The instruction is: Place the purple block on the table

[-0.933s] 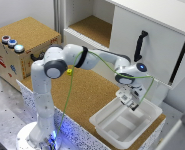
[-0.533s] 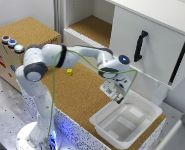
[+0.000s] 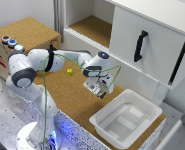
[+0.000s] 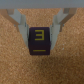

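Note:
In the wrist view my gripper [image 4: 41, 36] is shut on the purple block [image 4: 40, 40], a small dark cube with yellow markings on its face, held between the two fingertips over the brown cork table [image 4: 20, 65]. In the exterior view the gripper [image 3: 98, 90] hangs well above the table [image 3: 67, 97], left of the white tray; the block is too small to make out there. The block does not touch the cork.
A white tray [image 3: 123, 120] sits on the table at the exterior view's right. A small yellow block [image 3: 69, 72] lies on the cork behind the arm. A cork-topped box with coloured buttons [image 3: 14, 42] stands at the left. A white cabinet [image 3: 142, 40] stands behind.
The arm has swung from above the white tray towards the exterior view's left, carrying the gripper over the open cork surface and lower.

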